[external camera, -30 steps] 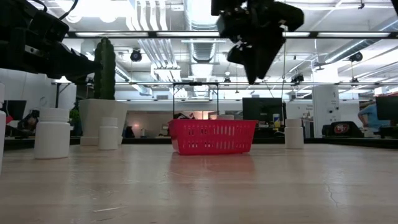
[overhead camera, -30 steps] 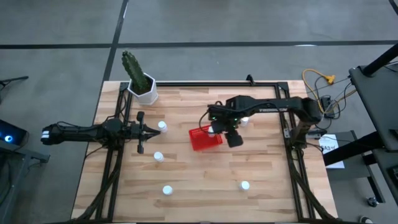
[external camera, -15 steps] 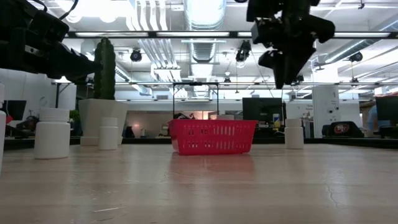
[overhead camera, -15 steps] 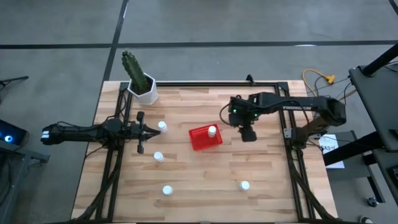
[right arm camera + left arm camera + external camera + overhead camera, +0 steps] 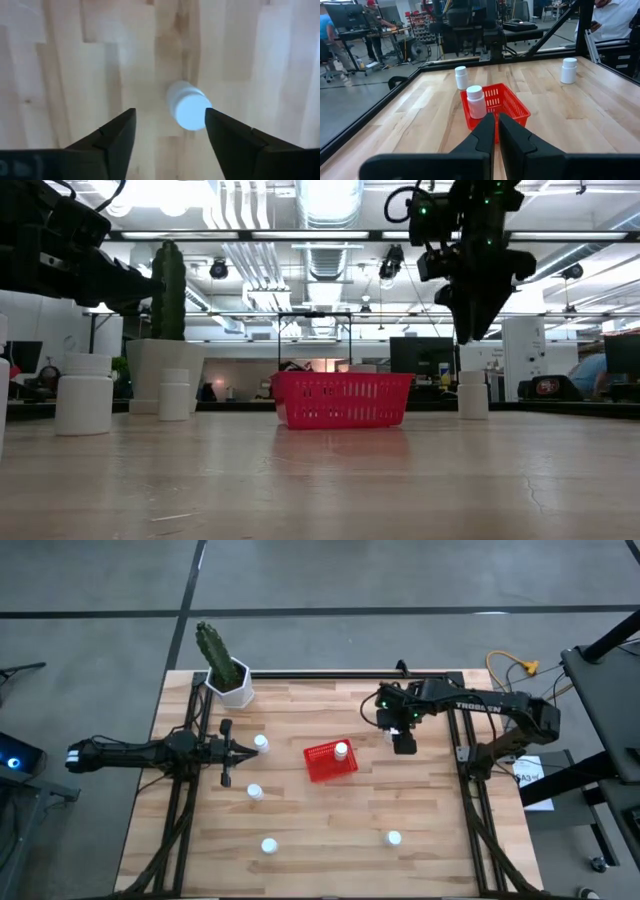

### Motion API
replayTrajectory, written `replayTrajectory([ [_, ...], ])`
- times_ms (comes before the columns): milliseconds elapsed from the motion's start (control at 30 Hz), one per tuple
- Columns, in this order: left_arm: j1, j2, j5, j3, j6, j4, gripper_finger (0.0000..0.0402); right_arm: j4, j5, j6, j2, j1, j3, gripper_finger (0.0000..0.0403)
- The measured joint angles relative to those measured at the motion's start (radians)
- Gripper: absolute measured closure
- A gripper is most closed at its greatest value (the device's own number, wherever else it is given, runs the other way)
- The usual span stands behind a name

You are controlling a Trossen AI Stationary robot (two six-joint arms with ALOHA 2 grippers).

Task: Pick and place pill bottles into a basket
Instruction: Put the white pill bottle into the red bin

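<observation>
The red basket (image 5: pixel 325 766) stands mid-table with one white pill bottle (image 5: pixel 342 750) upright in it; both also show in the left wrist view, the basket (image 5: pixel 507 107) and the bottle (image 5: pixel 475 97). My right gripper (image 5: pixel 403 743) is open and points down, high above another upright bottle (image 5: pixel 187 107), right of the basket; its fingers stand on either side, clear of it. In the low view this gripper (image 5: pixel 470 332) hangs above that bottle (image 5: pixel 473 393). My left gripper (image 5: pixel 232 752) is shut and empty at the table's left, beside a bottle (image 5: pixel 261 743).
More bottles stand on the table at the near left (image 5: pixel 255 792), (image 5: pixel 269 846) and the near right (image 5: pixel 394 838). A white pot with a cactus (image 5: pixel 232 683) stands at the far left corner. Black frame rails (image 5: pixel 470 790) run along the table's sides.
My right gripper has gone from above the basket toward the table's right and far edges and now stands above a bottle right of the basket. A bottle that the gripper covered a second ago now shows standing in the basket.
</observation>
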Motion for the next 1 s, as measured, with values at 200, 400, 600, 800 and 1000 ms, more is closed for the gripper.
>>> replayTrajectory([
  [200, 0.0, 0.0, 0.0, 0.0, 0.0, 0.0, 0.0396, 0.033, 0.021, -0.037, 0.0, -0.028, -0.023, 0.0133],
  [400, 0.0, 0.0, 0.0, 0.0, 0.0, 0.0, 0.0396, 0.05, 0.02, -0.054, 0.007, -0.027, -0.03, 0.0112],
  [600, 0.0, 0.0, 0.0, 0.0, 0.0, 0.0, 0.0396, 0.105, 0.02, -0.073, 0.011, -0.027, -0.062, 0.0109],
  [800, 0.0, 0.0, 0.0, 0.0, 0.0, 0.0, 0.0396, 0.173, 0.019, -0.083, 0.011, -0.027, -0.107, 0.0117],
  [1000, 0.0, 0.0, 0.0, 0.0, 0.0, 0.0, 0.0396, 0.184, 0.018, -0.091, 0.011, -0.043, -0.126, 0.0123],
])
